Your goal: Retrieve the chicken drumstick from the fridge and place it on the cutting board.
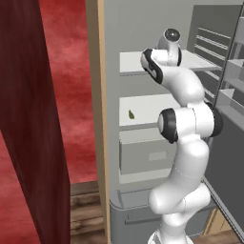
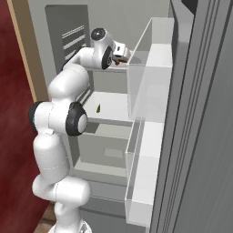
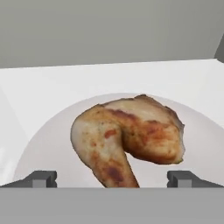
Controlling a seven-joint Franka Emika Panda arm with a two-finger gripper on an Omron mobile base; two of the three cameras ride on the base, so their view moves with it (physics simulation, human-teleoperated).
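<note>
You see the chicken drumstick [image 3: 129,140] golden-brown, glossy, with darker reddish-brown patches and paler tan along its upper edge. It lies on a pale grey-white round plate [image 3: 52,140], set on a white shelf [image 3: 65,83]. The gripper [image 3: 112,179] shows you two dark grey fingertips [image 3: 41,178]. In the base views you find the fridge [image 1: 143,28] grey outside with white inner shelves, a grey drawer [image 1: 147,155], and a tiny dark green item [image 1: 131,114] on the middle shelf. The door racks [image 2: 148,82] look translucent pale grey. Beside the fridge you see a light tan wooden edge [image 1: 97,119], a mottled red wall [image 1: 66,86] and a dark maroon panel [image 1: 28,119].
</note>
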